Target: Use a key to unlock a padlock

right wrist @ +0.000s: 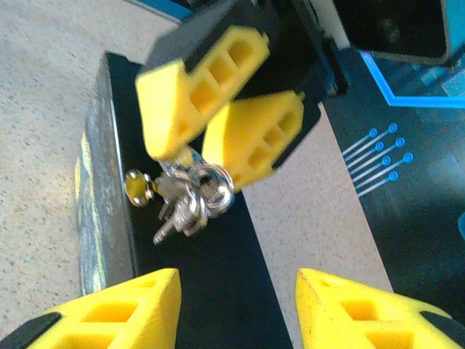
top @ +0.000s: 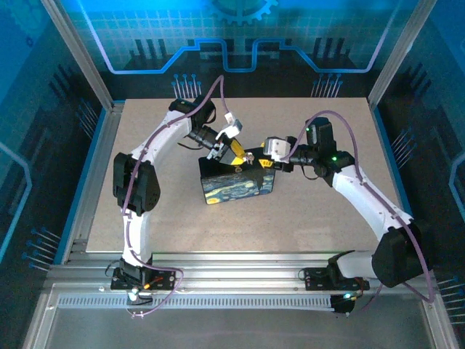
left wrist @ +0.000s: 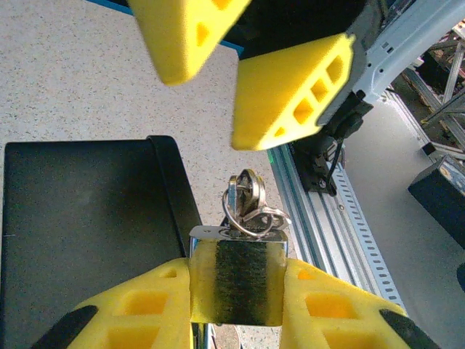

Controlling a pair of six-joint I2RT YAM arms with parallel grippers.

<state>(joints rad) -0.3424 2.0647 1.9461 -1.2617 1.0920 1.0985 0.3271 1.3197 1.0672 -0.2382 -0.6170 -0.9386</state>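
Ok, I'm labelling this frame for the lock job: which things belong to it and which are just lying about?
In the job:
padlock, gripped in the left claw
keys on their ring
right claw, open

Lying about:
box
table

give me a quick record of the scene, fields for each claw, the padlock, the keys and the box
left claw: shut on the padlock
right claw: open, empty, facing the keys, apart from them
padlock: pinched in the left claw, held near the box's edge
keys: bunch on a ring at the padlock's exposed end; unclear whether one sits in the keyhole
box: dark, starry print, lying on the table
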